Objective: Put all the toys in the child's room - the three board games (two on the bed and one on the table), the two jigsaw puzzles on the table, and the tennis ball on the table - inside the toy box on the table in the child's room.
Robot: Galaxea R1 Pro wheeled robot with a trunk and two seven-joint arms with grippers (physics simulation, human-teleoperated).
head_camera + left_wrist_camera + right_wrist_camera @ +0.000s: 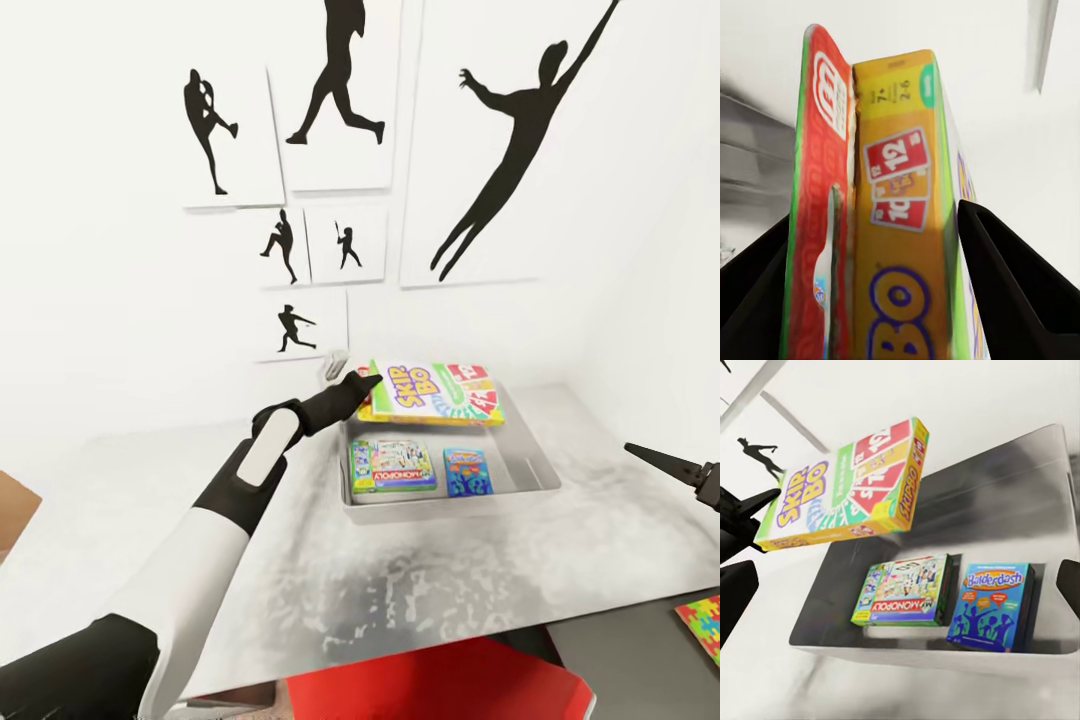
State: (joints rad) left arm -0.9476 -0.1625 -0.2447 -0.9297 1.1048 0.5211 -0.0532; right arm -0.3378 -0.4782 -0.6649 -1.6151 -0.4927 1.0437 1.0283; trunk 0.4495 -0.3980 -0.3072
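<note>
Head view: the left gripper [358, 385] holds the flat yellow-green-red Skip-Bo game box [437, 394] by its left end, long axis left-right, above the far side of the shallow light-grey toy box [535, 462].

Left wrist view: both fingers [1009, 281] clamp the box.

Right wrist view: it hangs clear over the green-edged Monopoly box [909, 591] and the blue Balderdash box [991, 604]; the right gripper's dark tips [1068, 585] sit spread and hold nothing.

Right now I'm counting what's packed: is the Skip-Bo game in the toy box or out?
Out. The Skip-Bo game hangs above the toy box, gripped at one end by the left end effector.

jigsaw puzzle [702, 626] cut by edge, skip-bo box [900, 225] blurred, cropped
</note>
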